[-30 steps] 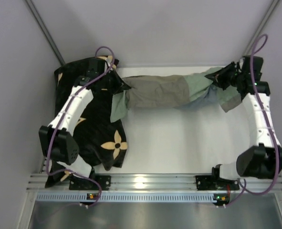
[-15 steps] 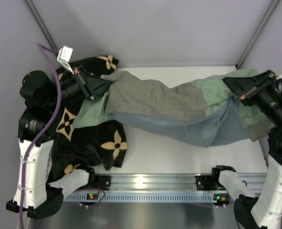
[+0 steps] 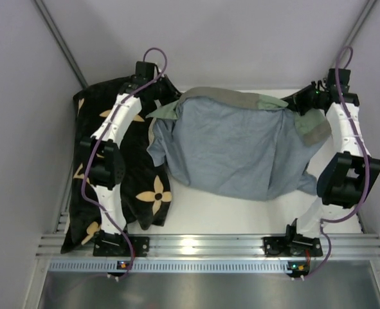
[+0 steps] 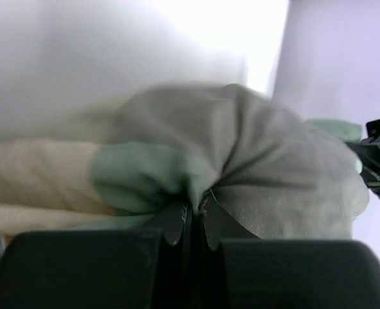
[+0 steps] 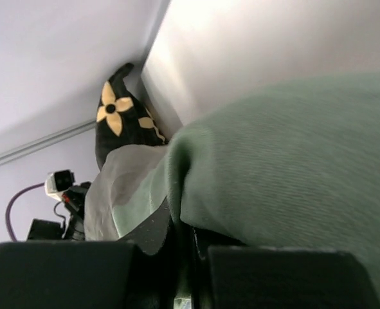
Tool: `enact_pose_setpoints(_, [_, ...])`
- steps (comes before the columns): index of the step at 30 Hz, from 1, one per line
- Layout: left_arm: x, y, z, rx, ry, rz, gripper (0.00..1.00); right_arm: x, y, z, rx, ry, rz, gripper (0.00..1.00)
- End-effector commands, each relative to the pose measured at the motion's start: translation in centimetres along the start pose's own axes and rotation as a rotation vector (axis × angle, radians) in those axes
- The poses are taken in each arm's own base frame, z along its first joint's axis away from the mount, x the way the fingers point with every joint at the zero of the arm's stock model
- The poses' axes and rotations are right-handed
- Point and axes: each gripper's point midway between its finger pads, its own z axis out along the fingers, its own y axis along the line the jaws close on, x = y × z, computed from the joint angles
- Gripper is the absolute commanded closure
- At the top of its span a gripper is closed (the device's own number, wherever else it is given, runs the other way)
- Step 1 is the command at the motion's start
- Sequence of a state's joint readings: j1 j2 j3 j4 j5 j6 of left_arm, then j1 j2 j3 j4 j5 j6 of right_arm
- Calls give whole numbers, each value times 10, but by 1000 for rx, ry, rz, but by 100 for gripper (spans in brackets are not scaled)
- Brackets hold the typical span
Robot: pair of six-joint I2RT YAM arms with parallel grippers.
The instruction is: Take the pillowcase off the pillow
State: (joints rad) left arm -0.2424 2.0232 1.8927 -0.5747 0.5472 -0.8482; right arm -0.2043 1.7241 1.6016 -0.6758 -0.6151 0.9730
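The pillowcase (image 3: 241, 148) hangs spread between my two grippers at the far side of the table, its plain blue-grey inside facing up and an olive and pale green strip along the far edge. My left gripper (image 3: 166, 106) is shut on its far left corner; in the left wrist view the fingers (image 4: 193, 215) pinch bunched green and olive cloth (image 4: 254, 167). My right gripper (image 3: 300, 103) is shut on the far right corner, with pale green cloth (image 5: 292, 167) draped over its fingers (image 5: 180, 225). The pillow shows in the top view.
The black pillow with tan flower motifs (image 3: 138, 187) lies along the left side of the table under the left arm, and shows far off in the right wrist view (image 5: 116, 112). White table top (image 3: 241, 215) shows between the pillowcase and the near rail (image 3: 202, 244).
Half a second ago both arms were raised toward the camera with the pillowcase stretched long. Now they are down at the back of the table and the cloth has fanned out, blue-grey side up.
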Motion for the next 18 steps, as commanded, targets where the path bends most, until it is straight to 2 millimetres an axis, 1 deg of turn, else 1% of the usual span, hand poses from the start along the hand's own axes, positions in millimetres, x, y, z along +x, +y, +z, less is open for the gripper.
enact_pose_setpoints(1, [-10,-3,1,-37,-35,11,100,-13,31,-4,-71,-30,-43,100])
enact_pose_setpoints(2, [-11,3,7,-52,-36,5,100,-15,26,1,-59,-27,-37,100])
enact_pose_setpoints(3, [-16,7,10,-68,-54,10,100,-17,17,11,-39,-10,-14,100])
enact_pose_setpoints(4, [-19,9,11,-77,-64,9,100,-19,13,16,-35,-5,-3,100])
enact_pose_setpoints(5, [-22,17,17,-97,-70,-1,100,-22,9,22,-25,-2,2,100])
enact_pose_setpoints(6, [-28,15,17,-94,-86,2,98,-26,0,32,-3,4,16,100])
enact_pose_setpoints(7, [-33,16,19,-101,-98,4,89,-32,-3,36,14,-20,15,100])
enact_pose_setpoints(8, [-36,22,25,-114,-101,3,62,-37,-5,40,18,-32,4,100])
enact_pose_setpoints(9, [-41,26,28,-128,-116,23,51,-42,-15,51,41,-27,3,98])
enact_pose_setpoints(10, [-50,19,25,-124,-146,48,39,-49,-15,53,50,-49,-14,95])
enact_pose_setpoints(11, [-53,25,27,-151,-155,59,31,-53,-19,57,61,-55,-24,91])
enact_pose_setpoints(12, [-56,27,24,-178,-168,94,23,-57,-30,66,83,-51,-20,81])
enact_pose_setpoints(13, [-62,33,19,-224,-214,117,18,-62,-31,68,91,-66,-38,75])
enact_pose_setpoints(14, [-69,27,6,-250,-260,171,16,-67,-36,71,103,-75,-67,69])
enact_pose_setpoints(15, [-69,27,-3,-283,-283,200,14,-72,-38,74,111,-85,-88,58])
enact_pose_setpoints(16, [-80,18,-27,-330,-372,232,13,-77,-41,75,131,-105,-120,52])
enact_pose_setpoints(17, [-77,22,-34,-369,-386,272,13,-79,-41,73,137,-117,-179,43])
enact_pose_setpoints(18, [-72,14,-42,-389,-412,313,12,-80,-39,72,141,-128,-215,41])
